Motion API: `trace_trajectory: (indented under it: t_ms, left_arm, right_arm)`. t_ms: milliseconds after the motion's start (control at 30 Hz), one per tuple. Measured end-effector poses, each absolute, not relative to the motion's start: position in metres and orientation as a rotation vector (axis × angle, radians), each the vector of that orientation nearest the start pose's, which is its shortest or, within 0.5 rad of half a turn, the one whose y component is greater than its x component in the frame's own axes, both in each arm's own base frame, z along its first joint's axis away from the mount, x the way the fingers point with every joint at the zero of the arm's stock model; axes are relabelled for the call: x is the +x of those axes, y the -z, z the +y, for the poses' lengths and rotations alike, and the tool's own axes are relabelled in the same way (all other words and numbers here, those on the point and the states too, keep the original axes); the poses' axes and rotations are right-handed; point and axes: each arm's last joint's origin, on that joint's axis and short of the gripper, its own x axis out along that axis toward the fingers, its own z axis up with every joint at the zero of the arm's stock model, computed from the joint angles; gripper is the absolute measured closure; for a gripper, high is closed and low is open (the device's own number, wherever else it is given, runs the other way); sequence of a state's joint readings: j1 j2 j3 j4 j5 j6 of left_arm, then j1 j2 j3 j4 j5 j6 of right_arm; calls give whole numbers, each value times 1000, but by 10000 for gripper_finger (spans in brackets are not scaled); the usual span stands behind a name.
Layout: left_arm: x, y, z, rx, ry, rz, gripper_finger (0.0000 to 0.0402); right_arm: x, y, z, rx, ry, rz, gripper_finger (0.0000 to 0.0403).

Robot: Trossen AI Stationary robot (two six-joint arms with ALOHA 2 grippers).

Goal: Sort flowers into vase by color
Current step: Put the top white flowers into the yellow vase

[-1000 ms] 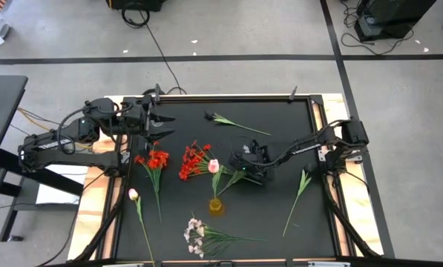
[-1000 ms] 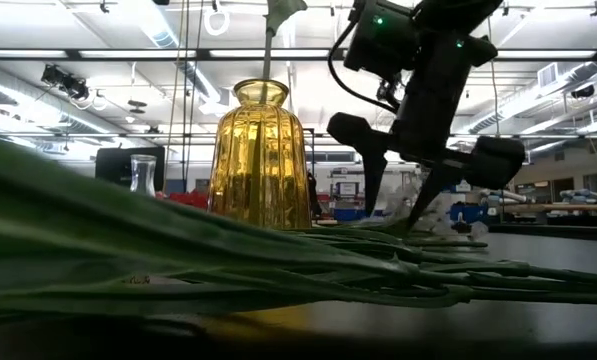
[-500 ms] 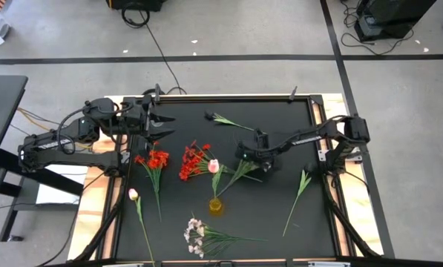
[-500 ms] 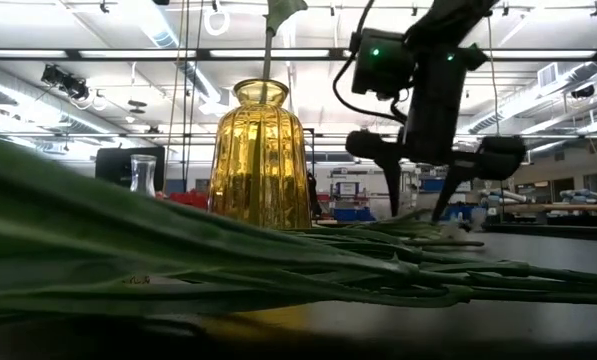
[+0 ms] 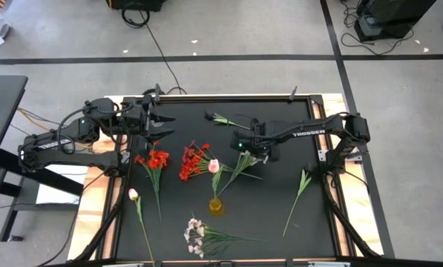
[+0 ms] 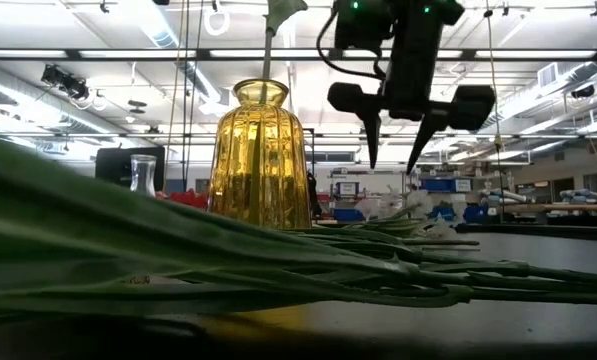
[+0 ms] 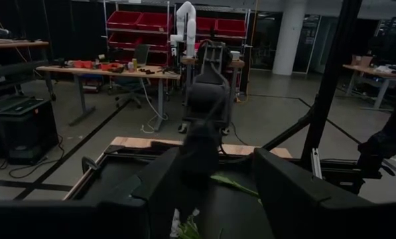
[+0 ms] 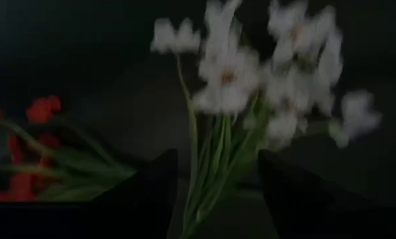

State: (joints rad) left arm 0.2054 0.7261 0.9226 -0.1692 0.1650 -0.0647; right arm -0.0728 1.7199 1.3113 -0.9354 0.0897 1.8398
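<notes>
A yellow glass vase [image 5: 216, 205] [image 6: 261, 160] stands near the table's middle with a pink tulip [image 5: 213, 166] standing in it by its stem. To the tulip's right a white spray [image 5: 240, 165] [image 8: 251, 79] lies flat on the table. My right gripper [image 5: 244, 147] [image 6: 392, 160] [image 8: 217, 192] hangs open above the spray's blossoms, pointing down, nothing between its fingers. Two red clusters [image 5: 156, 159] [image 5: 195, 159], a second pink tulip [image 5: 133, 194] and a white-lilac spray [image 5: 195, 236] also lie on the table. My left gripper [image 5: 165, 126] [image 7: 211, 192] waits open at the far left.
A dark-headed flower lies near the far edge and another [image 5: 299, 193] at the right. Long green stems [image 6: 278, 270] lie close in front of the low camera. The black mat [image 5: 280, 222] is bare at the near right.
My right gripper has risen from table height and gone toward the table's far edge, from beside the vase's leaves to above the white spray's blossoms. Its fingers have stayed open, and the spray has stayed lying on the table.
</notes>
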Motion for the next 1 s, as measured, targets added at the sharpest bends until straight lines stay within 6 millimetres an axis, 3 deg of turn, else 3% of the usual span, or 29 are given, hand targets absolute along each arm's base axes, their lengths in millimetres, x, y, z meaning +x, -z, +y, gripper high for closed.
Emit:
trace_trajectory:
  t_ms: [133,333,767,1000]
  left_arm:
    - [145,-388,25,-60,-40,-28,205]
    - [145,-388,25,-60,-40,-27,205]
    - [145,-388,25,-60,-39,-27,205]
    - [145,-388,25,-60,-39,-28,205]
  right_arm:
    - [329,-224,-12,1561,1335,797,185]
    - [334,-206,-6,1714,1362,817,169]
    - [359,-162,-30,1800,1353,844,120]
    - [368,-144,-31,1844,1326,897,120]
